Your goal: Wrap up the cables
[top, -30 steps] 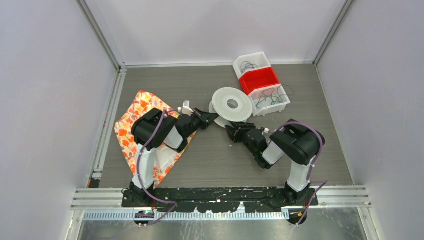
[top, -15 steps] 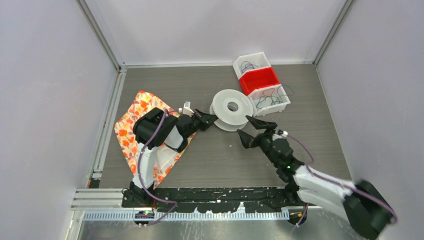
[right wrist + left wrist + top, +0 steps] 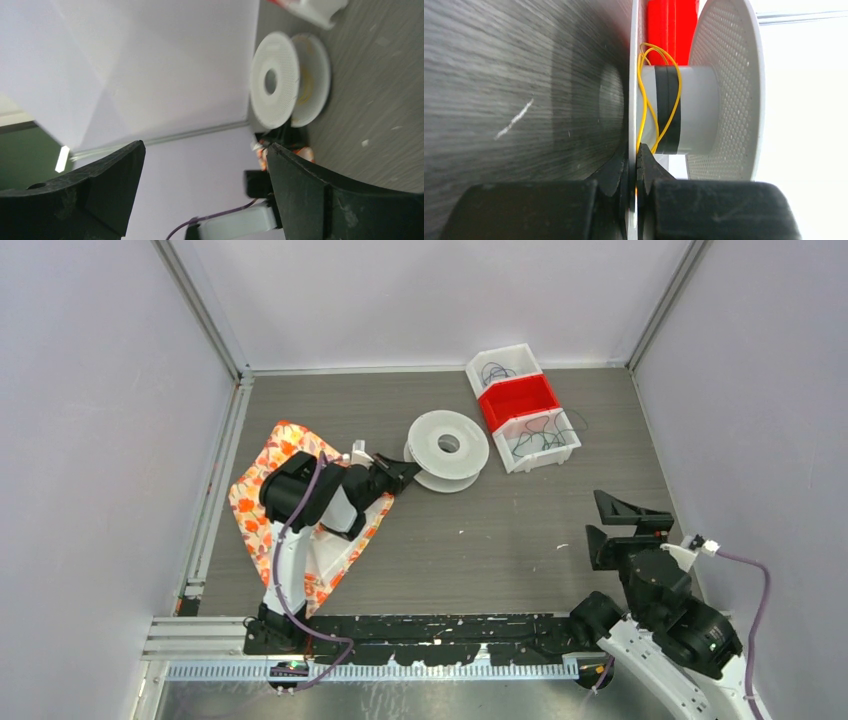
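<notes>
The left hand [image 3: 635, 162] is clenched on the thin near flange [image 3: 634, 75] of the spool [image 3: 447, 448], its fingertips pinching the rim edge-on; the spool stands tilted on the table [image 3: 480, 540], just beside the bins. The yellow cable [image 3: 679, 95] hangs in a couple of slack loops around the hub [image 3: 696, 110], crossing a black band [image 3: 667, 110] and running down toward the pinch; whether the fingers also trap the wire's end cannot be told. The right hand [image 3: 594, 515] is released and holds nothing, lifted well apart at the right side of the table with its camera looking back at the spool from afar. More dark cables [image 3: 535, 435] lie in the nearer white bin [image 3: 572, 447], in front of the red bin [image 3: 518, 398].

The step in hand looks like winding the yellow cable tight on the hub, and it seems nearly over, though the loops stand loose. To do it well, the left hand should keep a firm, steady pinch on the flange so the spool neither rolls nor tips; the right hand needs to come in low, find the free end, and draw it snug before each turn; a wire this limp will spring off the hub if tension drops, and it could slip over the flange rim; pulling too hard may drag the light spool out of the pinch.
</notes>
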{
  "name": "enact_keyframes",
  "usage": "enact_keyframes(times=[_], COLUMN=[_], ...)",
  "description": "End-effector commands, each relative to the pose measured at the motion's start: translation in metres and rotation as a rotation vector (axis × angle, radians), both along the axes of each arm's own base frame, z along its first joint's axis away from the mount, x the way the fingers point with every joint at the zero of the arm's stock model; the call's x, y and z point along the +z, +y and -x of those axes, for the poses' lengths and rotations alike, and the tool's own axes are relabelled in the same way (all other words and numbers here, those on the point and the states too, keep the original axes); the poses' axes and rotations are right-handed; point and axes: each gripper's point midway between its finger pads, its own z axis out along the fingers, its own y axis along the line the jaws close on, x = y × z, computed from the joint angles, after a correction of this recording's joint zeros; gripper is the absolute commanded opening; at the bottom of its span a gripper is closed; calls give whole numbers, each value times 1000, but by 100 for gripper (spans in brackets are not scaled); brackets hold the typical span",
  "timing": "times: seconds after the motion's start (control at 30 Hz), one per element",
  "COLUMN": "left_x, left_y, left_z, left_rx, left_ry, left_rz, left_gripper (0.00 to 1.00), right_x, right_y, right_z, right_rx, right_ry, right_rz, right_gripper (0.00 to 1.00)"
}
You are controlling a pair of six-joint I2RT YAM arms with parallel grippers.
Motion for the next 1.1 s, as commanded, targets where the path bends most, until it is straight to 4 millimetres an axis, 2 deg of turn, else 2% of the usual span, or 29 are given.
enact_keyframes(times=[0.0, 0.03, 0.2, 0.23, 0.27, 0.3, 0.33, 0.43, 0.57, 0.67, 0.77, 0.93, 1.07], left_x=[14, 12, 11, 12, 12, 13, 15, 26, 27, 25, 31, 79, 131], left_y=[13, 17, 33, 36, 39, 41, 43, 53, 72, 90, 111, 135, 148], left_z=[-28, -33, -47, -47, -47, -47, -47, -46, -42, -38, -36, -35, -23], left_rx=[43, 49, 67, 69, 67, 60, 50, 36, 17, 21, 40, 56, 43], left_ry=[-68, -56, -25, -19, -8, -4, 1, 4, 83, 123, 145, 85, 21], left_rz=[39, 48, 77, 73, 63, 50, 35, 3, -105, -222, -311, -402, -567], left_gripper=[1, 4, 40, 50, 64, 72, 75, 98, 100, 100, 100, 100, 100], right_x=[-37, -36, -31, -31, -30, -29, -27, -22, -18, -16, -16, -13, -3], right_y=[-55, -58, -66, -67, -68, -69, -70, -71, -70, -69, -68, -67, -63], right_z=[16, 17, 18, 19, 19, 19, 19, 17, 15, 13, 12, 9, 2], right_rx=[-156, -167, -205, -209, -214, -219, -224, -233, -235, -236, -232, -222, -182], right_ry=[154, 147, 122, 121, 119, 117, 113, 98, 86, 84, 88, 104, 152], right_rz=[352, 358, 359, 360, 362, 363, 363, 368, 369, 377, 392, 454, 616], right_gripper=[96, 96, 96, 96, 96, 96, 96, 96, 96, 96, 96, 96, 99])
